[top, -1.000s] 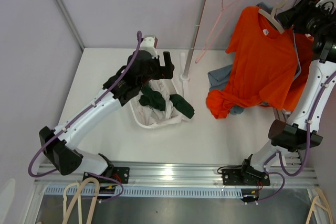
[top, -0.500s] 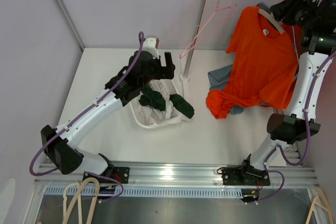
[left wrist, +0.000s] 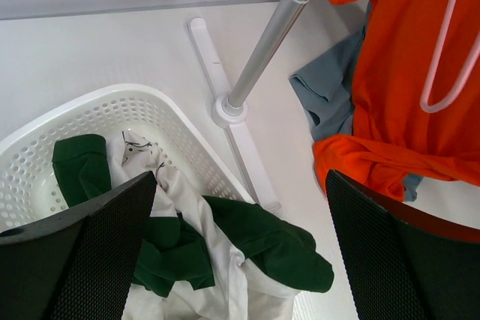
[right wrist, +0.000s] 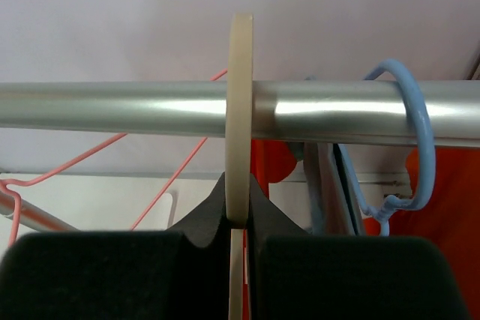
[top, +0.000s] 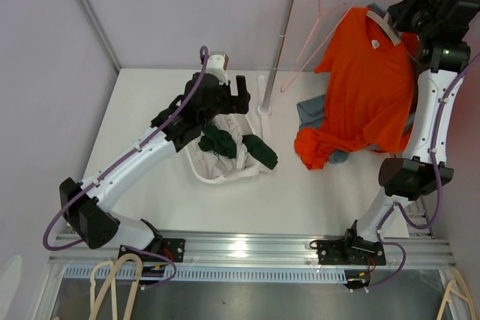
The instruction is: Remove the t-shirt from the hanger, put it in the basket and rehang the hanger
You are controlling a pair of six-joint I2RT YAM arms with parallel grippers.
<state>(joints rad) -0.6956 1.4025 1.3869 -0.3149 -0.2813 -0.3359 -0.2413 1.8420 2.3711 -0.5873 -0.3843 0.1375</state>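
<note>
Your right gripper (right wrist: 240, 224) clamps the hanger (right wrist: 241, 73) at its hook and your left gripper (left wrist: 240, 252) hangs open, so a crooked lift may jam the hook on the rail (right wrist: 112, 114).

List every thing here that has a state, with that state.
orange t-shirt: on the cream hanger, lower end bunched on the table
cream hanger: hooked over the rail
right gripper: shut on the cream hanger's hook
left gripper: open, empty, above the basket
basket: holds green and white clothes
pink hanger: empty, on the rail
</note>
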